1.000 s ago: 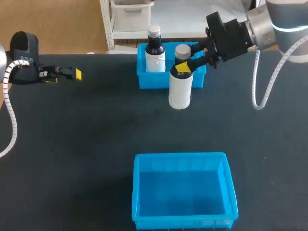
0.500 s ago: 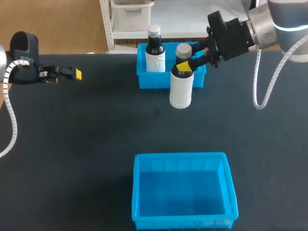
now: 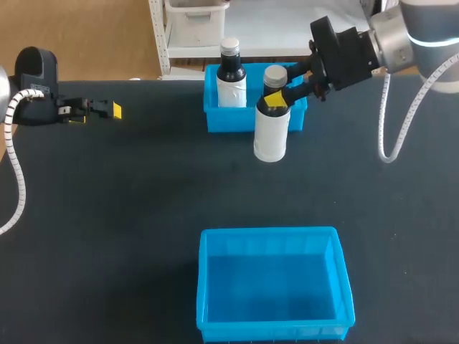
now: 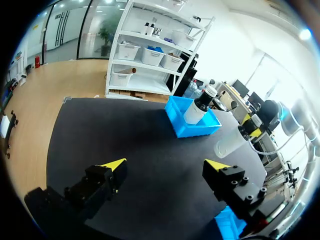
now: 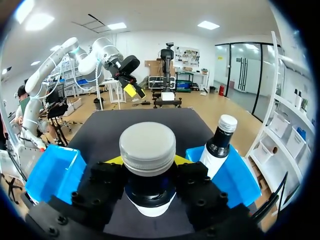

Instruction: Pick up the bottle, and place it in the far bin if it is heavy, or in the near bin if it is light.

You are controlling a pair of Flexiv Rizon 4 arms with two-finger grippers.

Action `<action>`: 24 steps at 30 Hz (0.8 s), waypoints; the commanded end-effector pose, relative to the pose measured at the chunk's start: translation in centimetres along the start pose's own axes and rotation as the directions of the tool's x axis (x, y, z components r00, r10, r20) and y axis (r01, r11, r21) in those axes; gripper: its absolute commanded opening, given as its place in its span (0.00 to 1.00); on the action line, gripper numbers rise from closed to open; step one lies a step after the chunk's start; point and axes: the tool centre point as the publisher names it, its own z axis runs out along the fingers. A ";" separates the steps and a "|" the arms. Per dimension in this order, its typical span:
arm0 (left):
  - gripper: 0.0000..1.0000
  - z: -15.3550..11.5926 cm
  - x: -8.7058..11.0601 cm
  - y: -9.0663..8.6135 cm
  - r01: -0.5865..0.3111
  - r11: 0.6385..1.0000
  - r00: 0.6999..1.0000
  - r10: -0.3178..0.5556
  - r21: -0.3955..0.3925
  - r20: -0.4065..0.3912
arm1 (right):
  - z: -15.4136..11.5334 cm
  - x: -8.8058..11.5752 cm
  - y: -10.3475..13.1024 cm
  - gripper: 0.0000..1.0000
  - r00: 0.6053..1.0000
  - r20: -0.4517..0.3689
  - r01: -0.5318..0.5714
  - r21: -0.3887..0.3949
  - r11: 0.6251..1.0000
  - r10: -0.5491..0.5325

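My right jaws are clenched on the neck of the bottle (image 3: 272, 132), one yellow tip (image 3: 274, 101) on each side just under its grey cap, as my right wrist view shows from straight behind. The bottle hangs upright in that grip, just in front of the far bin (image 3: 215, 118) on the side nearer the worktop's (image 3: 143, 201) middle. Its white body overlaps the bin's front wall in the head view. I cannot tell whether its base has cleared the worktop or rests on it. Inside the far bin, toward its left end, another bottle (image 3: 231, 79) with a dark neck stands upright, apart from mine. The near bin (image 3: 208, 287) lies well apart from the far bin, straight across the worktop toward me, and holds nothing that I can see. My left jaws are released with nothing between them, and they sit well to the left of the far bin over the worktop's edge. As I judge it, the grasp is made, and what is left is to weigh the bottle and choose a bin. If it proves heavy, it needs only a short carry over the far bin's front wall, set down clear of the bottle already there. If it proves light, it must travel the whole way back to the near bin.
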 end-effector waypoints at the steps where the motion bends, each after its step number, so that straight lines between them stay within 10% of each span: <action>1: 1.00 0.0 0.0 0.0 0.000 1.000 1.000 0.000 0.000 0.000 | -0.6 0.0 0.0 0.00 1.000 -0.005 -0.008 0.009 1.000 0.008; 24: 1.00 0.0 0.0 0.0 0.000 1.000 1.000 0.000 0.000 0.000 | -6.2 -0.3 -3.1 0.00 0.999 -0.023 -0.036 0.102 0.994 0.039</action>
